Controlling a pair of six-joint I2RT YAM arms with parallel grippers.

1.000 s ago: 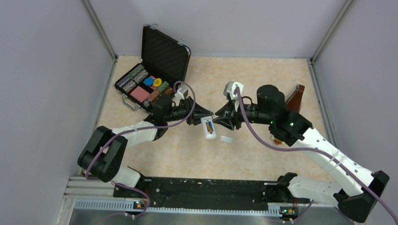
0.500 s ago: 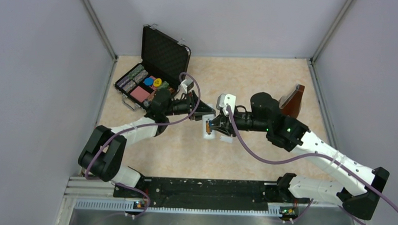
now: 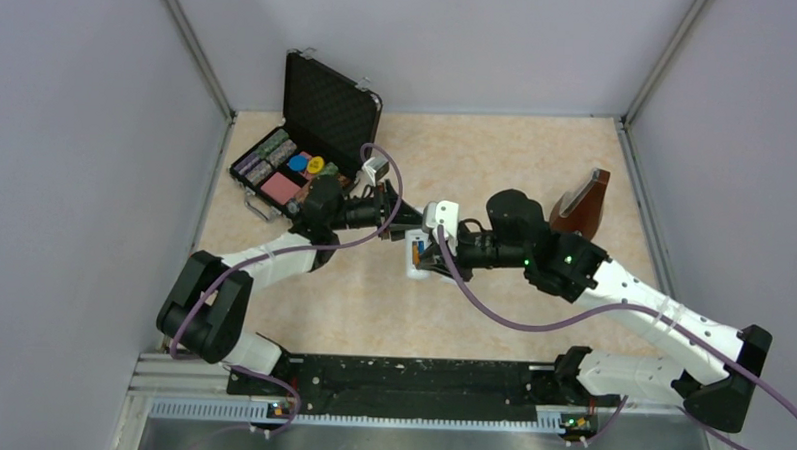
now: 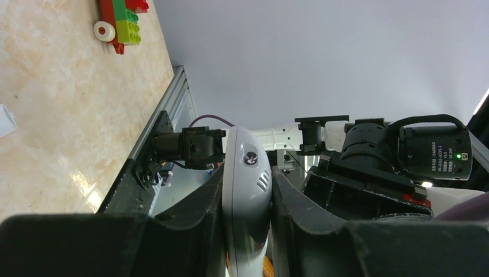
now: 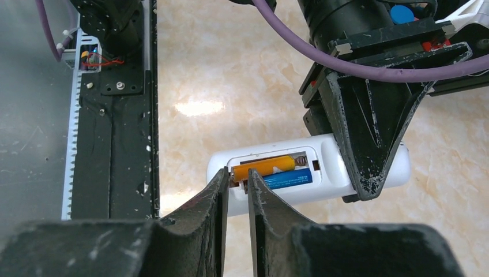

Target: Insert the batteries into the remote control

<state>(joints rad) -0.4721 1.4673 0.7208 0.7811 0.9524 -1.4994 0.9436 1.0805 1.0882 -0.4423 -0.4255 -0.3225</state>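
Top view: we've got the left gripper [image 3: 406,225] and right gripper [image 3: 431,258] tip to tip at the remote control [image 3: 414,264], mid-scene. Left wrist view: its fingers clamp that remote control by the sides. Right wrist view: the blue battery [image 5: 288,178] looks seated and the orange battery [image 5: 265,166] is slightly tilted; the right fingers are nearly together, straddling its end, gripping or nudging we can't tell, so we reckon seating it is what's left.

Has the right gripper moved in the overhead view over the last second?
Yes. The right gripper has shifted mostly down in that view, staying at the remote control.
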